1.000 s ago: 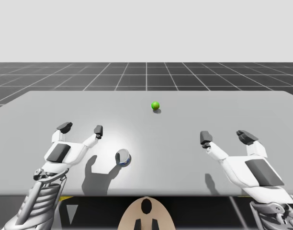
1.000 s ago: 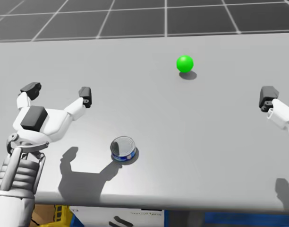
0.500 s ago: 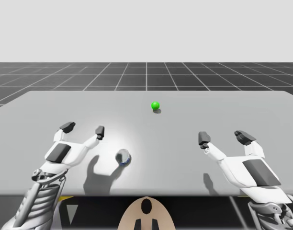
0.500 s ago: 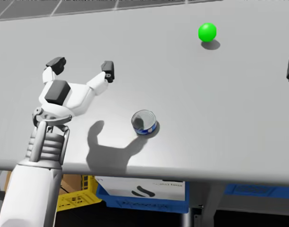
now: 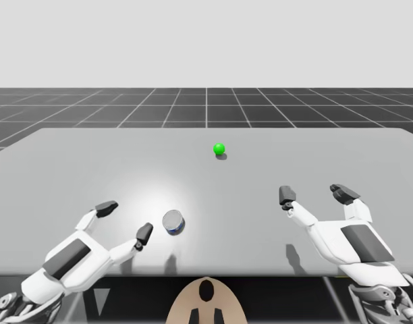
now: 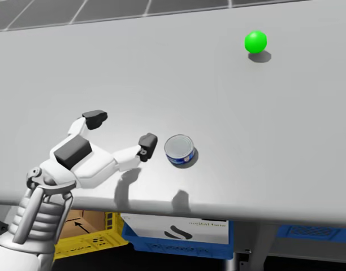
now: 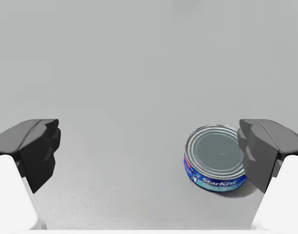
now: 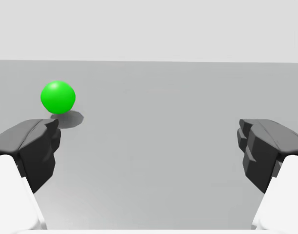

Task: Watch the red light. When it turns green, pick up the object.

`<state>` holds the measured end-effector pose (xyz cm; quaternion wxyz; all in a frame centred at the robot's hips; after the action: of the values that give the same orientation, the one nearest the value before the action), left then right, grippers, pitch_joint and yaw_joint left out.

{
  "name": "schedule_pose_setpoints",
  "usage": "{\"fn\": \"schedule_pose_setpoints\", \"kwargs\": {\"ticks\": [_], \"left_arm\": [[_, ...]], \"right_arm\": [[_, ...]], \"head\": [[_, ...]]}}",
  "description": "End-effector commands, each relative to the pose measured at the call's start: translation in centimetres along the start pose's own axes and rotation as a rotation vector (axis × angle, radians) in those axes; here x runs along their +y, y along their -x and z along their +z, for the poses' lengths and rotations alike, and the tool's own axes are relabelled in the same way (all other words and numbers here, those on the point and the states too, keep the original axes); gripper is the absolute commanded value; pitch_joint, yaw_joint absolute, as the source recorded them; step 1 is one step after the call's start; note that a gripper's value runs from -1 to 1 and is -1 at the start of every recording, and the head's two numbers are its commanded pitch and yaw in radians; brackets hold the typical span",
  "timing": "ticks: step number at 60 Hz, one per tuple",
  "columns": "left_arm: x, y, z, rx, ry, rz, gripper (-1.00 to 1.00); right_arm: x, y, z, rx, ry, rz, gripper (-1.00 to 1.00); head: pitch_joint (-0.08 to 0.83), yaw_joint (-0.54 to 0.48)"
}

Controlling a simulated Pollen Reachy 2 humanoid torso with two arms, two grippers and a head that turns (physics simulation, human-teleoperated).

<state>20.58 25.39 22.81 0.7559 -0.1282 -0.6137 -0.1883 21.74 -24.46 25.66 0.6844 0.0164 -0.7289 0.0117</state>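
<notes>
The left gripper [image 5: 125, 220] has its fingers spread wide and holds nothing. In the last second that arm has dropped low over the table [image 5: 71, 162] and pulled back toward the near edge, so the gripper now points at the short blue-and-silver can [image 5: 173, 221] from its left. The can stands upright on the near left part of the table, where it was. In the left wrist view it is ahead of the gripper, just beside one finger and not centred between the two. The head has also turned, down toward the can. The light [image 5: 219, 148], a small ball far out near the middle, glows green throughout, so I'd judge the pick is cleared and this is the approach. The right gripper [image 5: 315, 195] has hardly moved, also wide open, well apart to the right.

The table is plain matte grey. A dark gridded floor [image 5: 206, 101] lies beyond it, and a yellow crate [image 6: 88, 237] and a blue bin [image 6: 178, 240] sit beneath it.
</notes>
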Motion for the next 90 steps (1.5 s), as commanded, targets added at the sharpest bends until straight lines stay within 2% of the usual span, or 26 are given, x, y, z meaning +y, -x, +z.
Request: {"fn": "schedule_pose_setpoints", "kwargs": {"ticks": [1, 3, 5, 12, 28, 38, 51, 65, 66, 68, 70, 71, 77, 90], "left_arm": [[-0.7, 2.4, 0.6, 0.109, 0.061, 0.0, -1.0], [-0.8, 3.0, 0.4, 0.117, 0.056, -0.005, -1.0], [-1.1, 3.8, 0.1, 0.13, 0.064, 0.02, -1.0], [-2.1, 5.2, -1.3, 0.14, 0.065, 0.019, -1.0], [-5.0, 5.2, -5.2, 0.163, 0.103, -0.009, -1.0], [-6.4, 4.9, -7.5, 0.199, 0.113, -0.001, -1.0], [-6.6, 5.0, -9.8, 0.247, 0.077, 0.005, -1.0], [-6.2, 5.7, -10.4, 0.277, 0.06, 0.017, -1.0], [-6.3, 5.8, -10.4, 0.28, 0.063, 0.02, -0.72], [-6.4, 5.9, -10.4, 0.283, 0.068, 0.019, -0.44], [-6.5, 6.0, -10.3, 0.287, 0.078, 0.017, 0.75], [-6.5, 6.1, -10.3, 0.288, 0.08, 0.014, 0.87], [-6.7, 6.2, -10.1, 0.294, 0.096, 0.015, 0.97], [-6.8, 6.3, -10.0, 0.3, 0.107, 0.018, 0.99]], "right_arm": [[0.1, 0.1, 0.0, 0.0, 0.003, -0.007, -1.0], [0.1, 0.1, 0.0, 0.0, 0.003, -0.007, -1.0], [0.1, 0.1, 0.0, -0.001, 0.003, -0.004, -1.0], [0.1, 0.1, 0.0, -0.004, 0.002, -0.003, -1.0], [0.1, 0.2, 0.0, -0.007, -0.001, 0.004, -1.0], [0.1, 0.2, 0.1, -0.011, -0.002, 0.008, -1.0], [0.0, 0.1, 0.1, -0.015, -0.004, 0.005, -1.0], [0.0, 0.0, 0.2, -0.015, -0.006, 0.002, -1.0], [0.0, 0.0, 0.2, -0.015, -0.005, 0.002, -1.0], [0.0, 0.0, 0.2, -0.015, -0.005, 0.002, -1.0], [0.0, 0.0, 0.2, -0.015, -0.005, 0.002, -1.0], [0.1, 0.0, 0.2, -0.015, -0.005, 0.002, -1.0], [0.1, 0.0, 0.2, -0.015, -0.004, 0.002, -1.0], [0.0, 0.0, 0.2, -0.016, -0.002, 0.002, -1.0]], "head": [[0.736, 0.22], [0.736, 0.22], [0.737, 0.21], [0.74, 0.21], [0.738, 0.21], [0.74, 0.2], [0.734, 0.19], [0.733, 0.19], [0.732, 0.19], [0.731, 0.19], [0.73, 0.19], [0.73, 0.19], [0.728, 0.19], [0.703, 0.19]]}}
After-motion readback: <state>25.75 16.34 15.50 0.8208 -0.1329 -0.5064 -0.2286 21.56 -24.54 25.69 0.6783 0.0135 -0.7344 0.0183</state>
